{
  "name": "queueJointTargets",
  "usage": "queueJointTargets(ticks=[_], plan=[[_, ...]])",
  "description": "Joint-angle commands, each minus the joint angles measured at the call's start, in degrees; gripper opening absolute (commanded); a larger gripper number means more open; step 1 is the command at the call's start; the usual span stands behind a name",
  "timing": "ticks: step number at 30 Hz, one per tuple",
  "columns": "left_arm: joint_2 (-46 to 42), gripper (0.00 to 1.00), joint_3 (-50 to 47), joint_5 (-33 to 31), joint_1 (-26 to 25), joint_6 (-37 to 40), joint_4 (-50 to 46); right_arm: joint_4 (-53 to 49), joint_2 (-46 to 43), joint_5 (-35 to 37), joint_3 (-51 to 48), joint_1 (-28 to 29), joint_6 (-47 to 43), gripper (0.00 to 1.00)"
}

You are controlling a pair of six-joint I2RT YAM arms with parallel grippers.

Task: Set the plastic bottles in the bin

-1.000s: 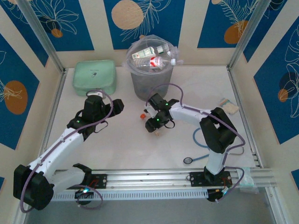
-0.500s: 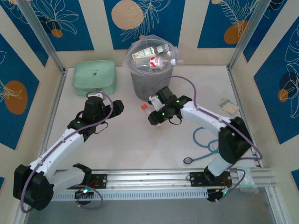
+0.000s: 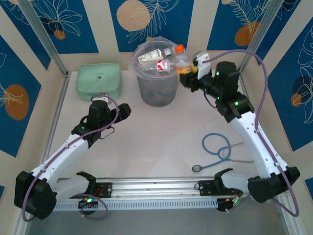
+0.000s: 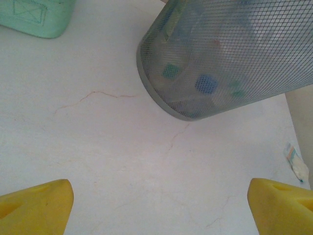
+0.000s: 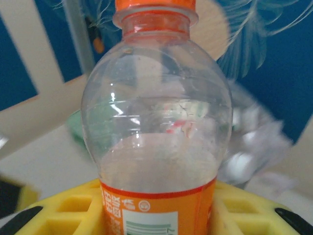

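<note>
- Right end effector (image 3: 187, 71), upper centre of the top view, grips a clear orange-capped plastic bottle (image 3: 182, 58) upright at the right rim of the round grey bag-lined bin (image 3: 156, 90).
- Left end effector (image 3: 99, 103), left of centre, hangs wide open and empty above the counter (image 3: 161, 142).

No legible text, only blurred white marks on the label (image 5: 157, 209) of the orange-capped bottle (image 5: 156, 117)

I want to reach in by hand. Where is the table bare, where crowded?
Bare: the middle of the table, between the left gripper, the bin and the stethoscope. Crowded: the back edge, with green case, bin and the right gripper holding an orange-capped bottle.
</note>
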Motion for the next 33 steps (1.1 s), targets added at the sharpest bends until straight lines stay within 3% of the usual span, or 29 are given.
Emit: queueJointTargets(ticks=[1, 6, 13, 17, 24, 33], plan=[[0.36, 0.91, 5.20, 0.23, -0.22, 0.81, -1.46, 13.60, 7.53, -3.98, 3.48, -5.80, -2.99, 0.14], [3.07, 0.91, 14.12, 0.34, -0.22, 1.78, -2.74, 11.10, 21.37, -9.57, 17.38, -9.60, -6.24, 0.12], [8.26, 0.91, 20.60, 0.92, -0.15, 2.93, -1.72, 1.27, 35.14, -15.95, 33.03, -9.83, -7.10, 0.12], [12.63, 0.91, 26.74, 0.25, -0.14, 5.83, -3.29, -2.23, 38.57, -20.16, 36.36, -8.71, -4.11, 0.11], [20.97, 0.91, 33.74, -0.39, -0.05, 6.80, -2.49, -13.92, 44.92, -19.49, 44.31, -6.82, -4.29, 0.12], [28.28, 0.92, 37.98, -0.28, 0.29, 5.31, -0.57, -30.57, 52.90, -25.46, 55.22, -6.01, -8.34, 0.22]])
